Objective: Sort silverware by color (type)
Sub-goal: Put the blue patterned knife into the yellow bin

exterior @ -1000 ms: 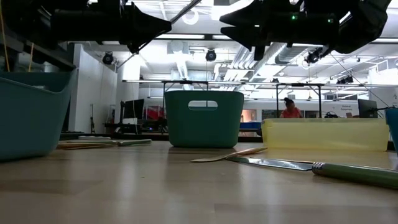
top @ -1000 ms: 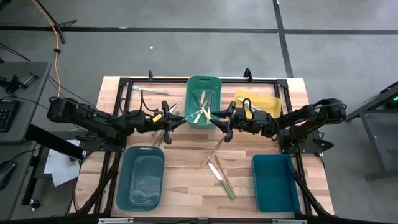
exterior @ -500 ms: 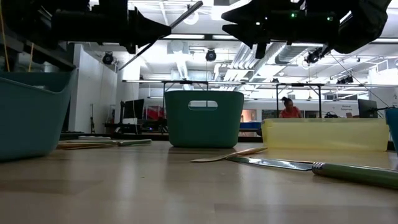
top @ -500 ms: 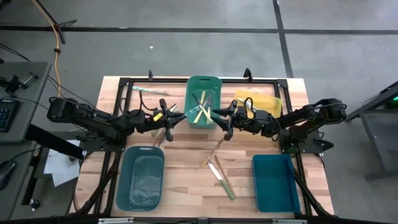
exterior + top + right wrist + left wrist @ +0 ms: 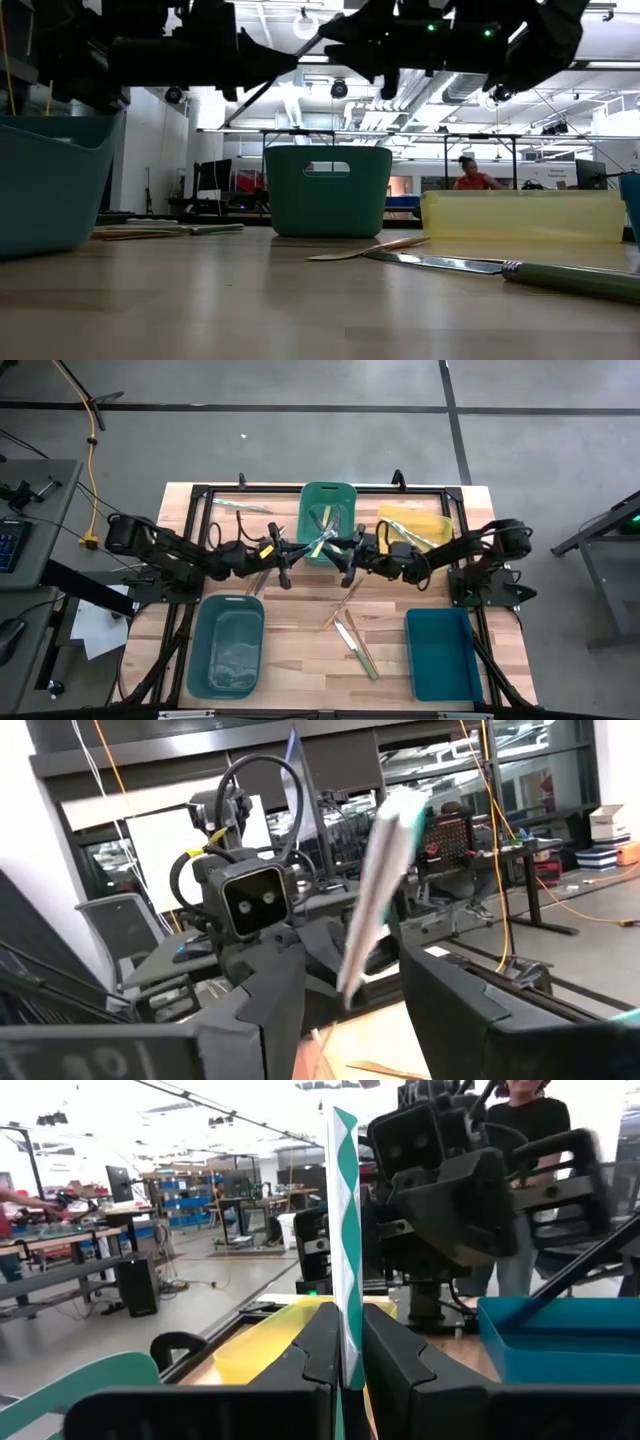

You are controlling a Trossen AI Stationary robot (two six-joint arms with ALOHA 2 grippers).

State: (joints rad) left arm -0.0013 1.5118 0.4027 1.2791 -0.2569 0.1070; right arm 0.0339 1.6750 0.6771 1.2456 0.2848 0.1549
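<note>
Teal-handled, a utensil (image 5: 344, 1240) stood clamped between the left gripper's (image 5: 289, 553) fingers (image 5: 315, 1342), which were pressed together on its lower end; it rose upright past them in the left wrist view. Both grippers met in the air just in front of the green bin (image 5: 327, 508), facing each other. The right gripper (image 5: 344, 554) had its fingers (image 5: 275, 990) partly open, one to each side of that same utensil, and whether they touched it could not be told. Inside the green bin lay a few pale-handled pieces (image 5: 322, 540). To the right of the green bin sat a yellow bin (image 5: 432, 523). In front of the green bin, loose on the wooden table (image 5: 300, 650), lay a green-handled knife (image 5: 356, 648) and some brown-handled pieces (image 5: 345, 603). More silverware (image 5: 240, 505) lay to the left of the green bin. Two blue bins (image 5: 226, 646) sat nearer the table's front edge.
</note>
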